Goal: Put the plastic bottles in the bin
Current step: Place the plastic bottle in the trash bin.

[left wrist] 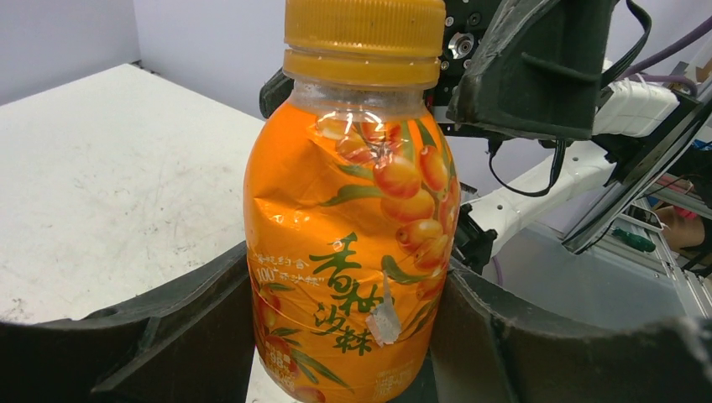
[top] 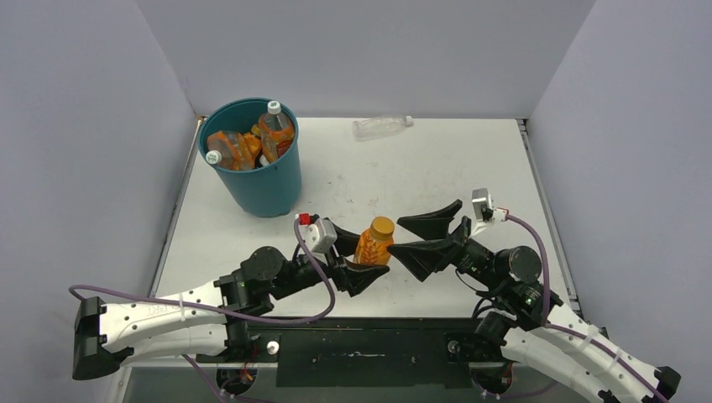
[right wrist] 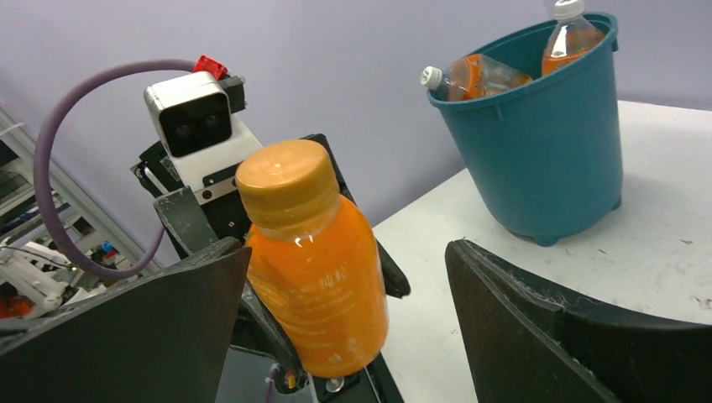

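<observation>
One orange bottle (top: pixel 374 242) roughly upright, clamped in left gripper (top: pixel 361 259); right gripper (top: pixel 403 238) wide open, empty, just right; bin (top: pixel 270 186) lies far-left, nearer left gripper.

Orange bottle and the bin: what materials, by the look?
Orange bottle: thin clear plastic, seemingly, under a glossy printed wrap; the wrap is dented and creased, clear wall shows at the neck. Cap: opaque orange plastic, satin. Bin: rigid moulded plastic, likely; teal, smooth, low sheen, moulded lip.

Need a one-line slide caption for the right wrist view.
Left gripper holds an orange bottle before the open right gripper, bin behind.
</observation>
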Robot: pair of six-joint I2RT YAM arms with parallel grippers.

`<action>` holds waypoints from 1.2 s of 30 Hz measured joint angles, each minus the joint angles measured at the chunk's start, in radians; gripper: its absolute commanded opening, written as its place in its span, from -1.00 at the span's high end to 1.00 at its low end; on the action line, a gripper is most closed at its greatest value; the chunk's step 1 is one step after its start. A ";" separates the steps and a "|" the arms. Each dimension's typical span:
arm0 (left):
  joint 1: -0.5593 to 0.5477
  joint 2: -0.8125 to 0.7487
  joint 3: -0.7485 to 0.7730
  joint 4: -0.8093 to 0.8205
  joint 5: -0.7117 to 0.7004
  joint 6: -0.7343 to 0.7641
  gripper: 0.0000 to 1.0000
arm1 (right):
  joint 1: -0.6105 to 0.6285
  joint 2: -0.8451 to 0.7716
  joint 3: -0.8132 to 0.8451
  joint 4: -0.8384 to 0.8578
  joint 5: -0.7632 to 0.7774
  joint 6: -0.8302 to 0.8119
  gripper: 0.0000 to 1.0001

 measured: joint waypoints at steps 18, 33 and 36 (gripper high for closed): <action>-0.006 0.057 0.000 0.021 -0.097 0.032 1.00 | 0.196 0.214 -0.059 0.248 0.151 0.053 -0.67; -0.023 0.003 -0.021 0.017 -0.148 0.048 1.00 | 0.258 0.223 -0.071 0.268 0.292 0.065 -0.80; -0.023 -0.009 -0.032 0.019 -0.158 0.050 1.00 | 0.263 0.211 -0.086 0.267 0.304 0.076 -0.45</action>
